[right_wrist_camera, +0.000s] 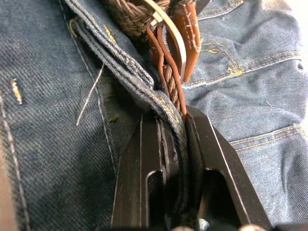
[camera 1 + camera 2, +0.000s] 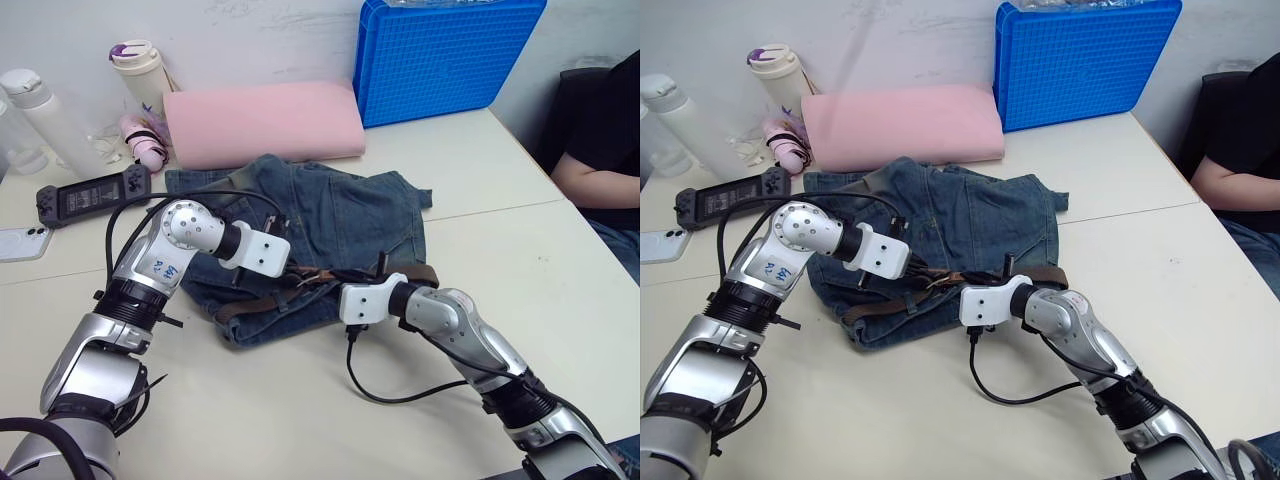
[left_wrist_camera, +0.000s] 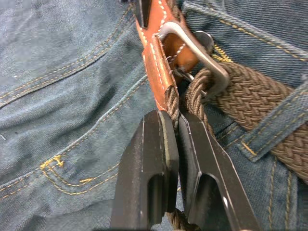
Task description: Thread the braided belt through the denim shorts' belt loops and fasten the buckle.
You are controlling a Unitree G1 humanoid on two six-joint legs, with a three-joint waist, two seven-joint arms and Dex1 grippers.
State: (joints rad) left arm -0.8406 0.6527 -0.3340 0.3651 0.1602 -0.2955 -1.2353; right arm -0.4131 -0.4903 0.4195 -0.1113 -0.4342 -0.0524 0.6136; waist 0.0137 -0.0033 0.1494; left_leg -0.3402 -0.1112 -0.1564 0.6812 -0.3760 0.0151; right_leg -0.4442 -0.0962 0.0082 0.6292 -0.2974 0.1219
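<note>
Even, bright indoor light – soft shadows under both arms; wrist views sharp, fingers slightly blurred.

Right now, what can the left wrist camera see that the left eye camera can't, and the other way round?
Left wrist view alone: the left gripper pinching the dark-brown woven braided belt just below its silver metal buckle, and a blue denim belt loop over the strap. Left eye view alone: the pink foam roll, blue plastic crate, white bottles, the black handheld console and the right gripper. Both share the faded blue denim shorts and the belt.
</note>
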